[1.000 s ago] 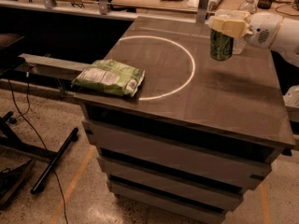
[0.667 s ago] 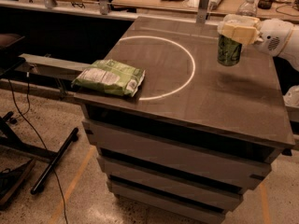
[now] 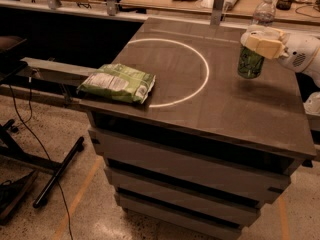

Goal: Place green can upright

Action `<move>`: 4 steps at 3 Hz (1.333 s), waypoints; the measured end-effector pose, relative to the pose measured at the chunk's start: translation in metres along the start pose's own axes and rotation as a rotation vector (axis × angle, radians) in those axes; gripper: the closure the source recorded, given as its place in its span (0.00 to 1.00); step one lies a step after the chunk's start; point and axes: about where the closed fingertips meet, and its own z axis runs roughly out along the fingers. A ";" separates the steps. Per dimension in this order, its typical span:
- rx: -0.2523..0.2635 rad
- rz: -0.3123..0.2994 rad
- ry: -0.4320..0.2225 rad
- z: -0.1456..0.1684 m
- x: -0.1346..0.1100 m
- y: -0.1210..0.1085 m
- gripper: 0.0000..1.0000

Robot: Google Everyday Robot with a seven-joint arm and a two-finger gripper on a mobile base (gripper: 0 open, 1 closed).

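Observation:
The green can [image 3: 249,63] is upright at the right side of the dark table [image 3: 210,109], just outside the white circle [image 3: 202,59] painted on the top. My gripper [image 3: 258,44] reaches in from the right edge. Its cream fingers [image 3: 265,45] are shut on the can's top part. The can's base hangs close to the table surface with a shadow right under it; I cannot tell whether it touches.
A flat green-and-white chip bag [image 3: 118,82] lies near the table's front left corner. A clear water bottle [image 3: 263,13] stands at the back right, behind the gripper. Benches with clutter run behind the table. A metal rail [image 3: 50,66] sticks out to the left.
My gripper has carried the green can to the right and downward, closer to the table top. The chip bag has not moved.

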 end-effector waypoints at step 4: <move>0.070 0.004 -0.019 -0.056 0.013 -0.015 0.36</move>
